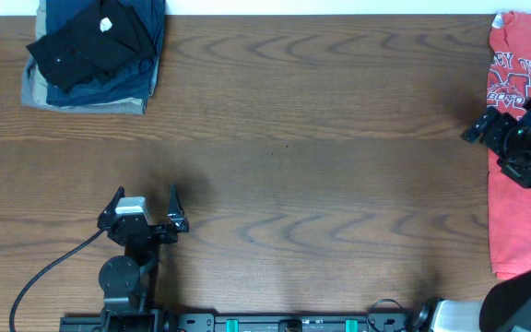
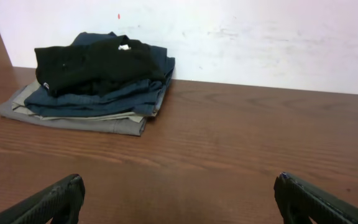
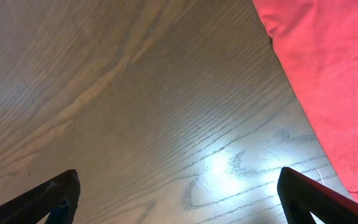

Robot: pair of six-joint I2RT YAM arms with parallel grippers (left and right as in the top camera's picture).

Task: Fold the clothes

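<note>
**Operator:** Where is the black shirt?

**Spotter:** You have the black shirt at the far left corner of the worktop. It is bunched rather than flat, and it lies on top of a stack. Its white tag shows near the far side. Your left wrist view has the shirt and the tag plainly in sight.

**Operator:** What is under it?

**Spotter:** Folded blue denim lies directly beneath the shirt. A grey piece is at the bottom, poking out toward you. In the left wrist view the denim and the grey piece sit just in front of a white wall.

**Operator:** And my claws?

**Spotter:** Your left claw is near the near edge, left of the middle and well apart from the stack. Its fingers stand wide apart with nothing between them. From its own camera the left claw faces the stack across bare wood.

**Operator:** The right one?

**Spotter:** Your right claw hangs at the right edge, and its fingers are also spread wide and hold nothing. In its wrist view the right claw has bare wood between the fingers and red cloth off to one side.

**Operator:** Red cloth?

**Spotter:** You have a red printed T-shirt lying along the right edge, running from the far corner toward you. The same T-shirt fills a corner of the right wrist view. The claw is not touching it.
</note>
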